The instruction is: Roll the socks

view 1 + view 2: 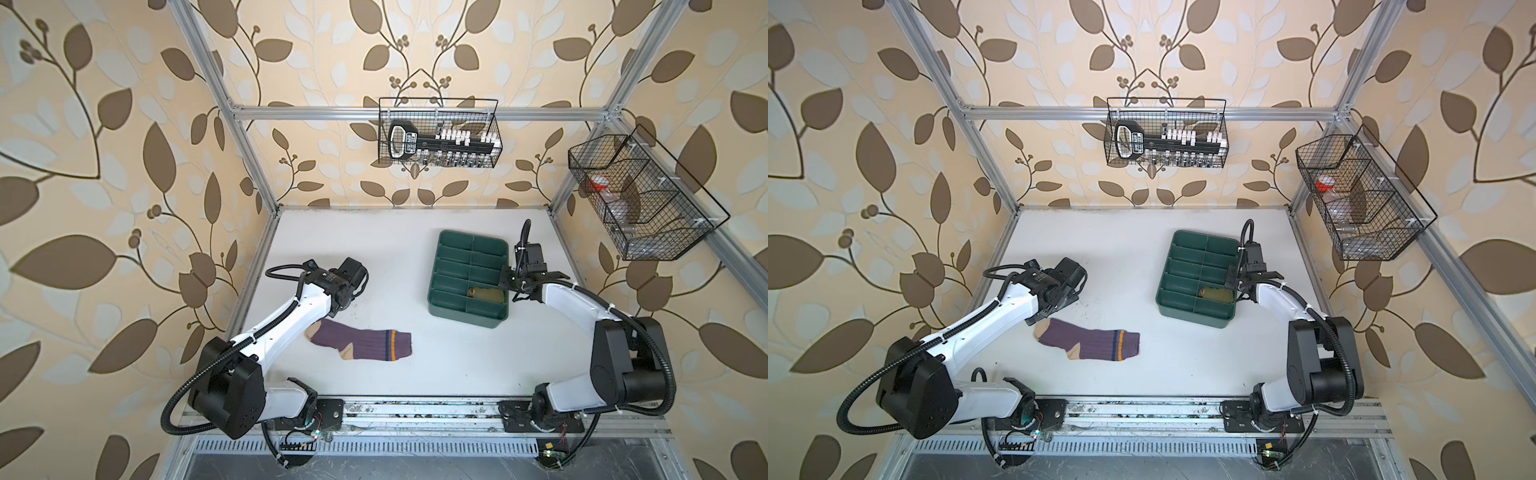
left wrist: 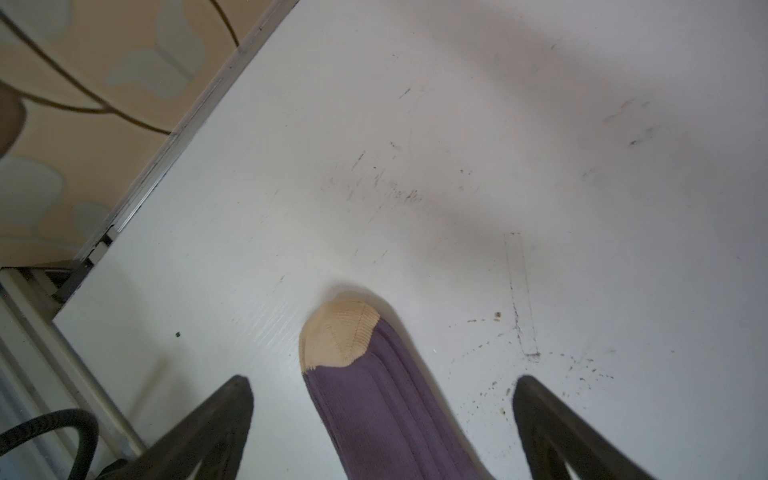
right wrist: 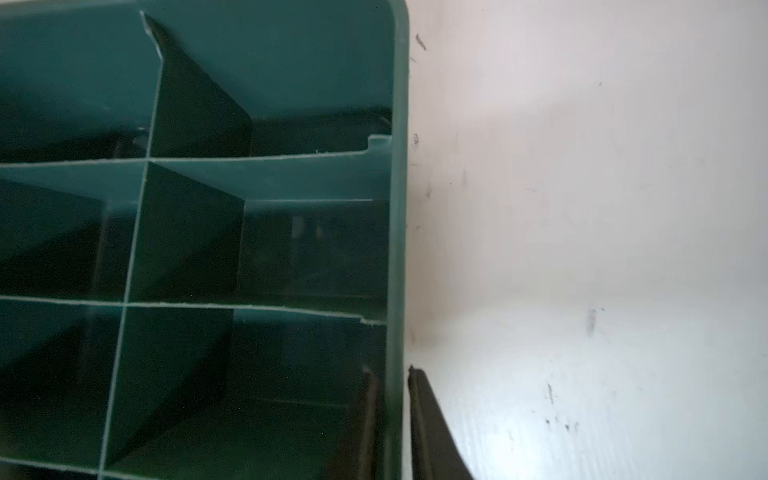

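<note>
Left jaws: wide open, holding nothing. The left gripper (image 2: pixel 384 382) hangs over the purple sock (image 2: pixel 374 415), with its fingertips (image 2: pixel 237 395) either side of the beige toe end.
Right jaws: narrow. The right gripper (image 3: pixel 390 372) sits astride the side wall of the dark green tray (image 3: pixel 397 208), one finger inside and one outside. We can't tell if it pinches the wall or only brackets it.
Purple sock: flat and unrolled on the white table (image 1: pixel 374 249), toe toward the left arm, striped cuff toward the middle, well apart from the tray.
Olive sock (image 1: pixel 487 293): already rolled, in a right-column compartment near the tray's near end, just beside the right gripper.
Risk, tray: if the right arm lifts while clamped on the wall, we drag or tip the tray and the olive roll spills.
Risk, grasp: if the left jaws come down too shallow, we pinch only the top layer of the toe.
Risk, roll: nothing pins the cuff, so on this smooth table we'd expect the sock to slide rather than roll.
</note>
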Available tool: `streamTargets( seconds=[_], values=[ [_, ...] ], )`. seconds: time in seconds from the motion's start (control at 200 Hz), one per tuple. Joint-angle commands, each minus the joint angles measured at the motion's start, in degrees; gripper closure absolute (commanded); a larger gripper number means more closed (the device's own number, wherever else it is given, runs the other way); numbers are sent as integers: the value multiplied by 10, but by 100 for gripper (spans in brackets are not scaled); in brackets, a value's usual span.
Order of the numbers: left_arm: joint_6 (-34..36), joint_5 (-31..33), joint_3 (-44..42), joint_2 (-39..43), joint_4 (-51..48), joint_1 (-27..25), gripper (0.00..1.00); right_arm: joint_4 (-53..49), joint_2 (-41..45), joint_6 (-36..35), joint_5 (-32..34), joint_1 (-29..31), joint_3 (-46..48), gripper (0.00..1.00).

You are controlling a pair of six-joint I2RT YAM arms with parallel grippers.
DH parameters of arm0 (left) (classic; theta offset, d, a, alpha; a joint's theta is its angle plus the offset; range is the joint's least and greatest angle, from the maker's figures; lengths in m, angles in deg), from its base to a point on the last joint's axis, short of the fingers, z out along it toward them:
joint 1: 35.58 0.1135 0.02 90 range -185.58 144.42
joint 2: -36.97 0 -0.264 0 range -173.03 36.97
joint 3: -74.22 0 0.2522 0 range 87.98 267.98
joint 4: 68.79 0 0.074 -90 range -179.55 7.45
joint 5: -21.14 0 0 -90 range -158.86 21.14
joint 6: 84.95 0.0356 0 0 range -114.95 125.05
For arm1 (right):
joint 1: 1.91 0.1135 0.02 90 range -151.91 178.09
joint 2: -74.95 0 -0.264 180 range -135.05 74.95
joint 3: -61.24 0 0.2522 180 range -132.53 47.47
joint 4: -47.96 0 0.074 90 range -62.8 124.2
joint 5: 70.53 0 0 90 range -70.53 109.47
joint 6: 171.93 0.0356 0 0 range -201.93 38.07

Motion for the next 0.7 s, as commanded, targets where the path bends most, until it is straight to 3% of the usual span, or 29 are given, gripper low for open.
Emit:
streamTargets(
  seconds=[0.0, 0.07, 0.155, 0.33, 0.425, 0.535, 0.695],
  values=[
    [-115, 40, 13, 36, -99, -1, 1, -17, 44, -10, -21, 9, -12, 65],
    [-167, 33, -6, 62, -118, -1, 2, -30, 86, -24, -27, 30, -36, 51],
    [-212, 17, -37, 87, -115, -1, 3, -51, 138, -48, -8, 76, -70, 42],
    [-272, -44, -69, 71, -108, 7, 9, -51, 217, -80, 0, 178, -85, 42],
    [-293, -92, -98, 59, -79, 13, 20, -43, 234, -80, -6, 220, -68, 42],
    [-311, -150, -140, 43, -28, 25, 32, -37, 248, -76, -17, 241, -44, 42],
    [-327, -180, -147, -16, -9, 25, 33, -35, 272, -87, -18, 240, -24, 41]
  ],
)
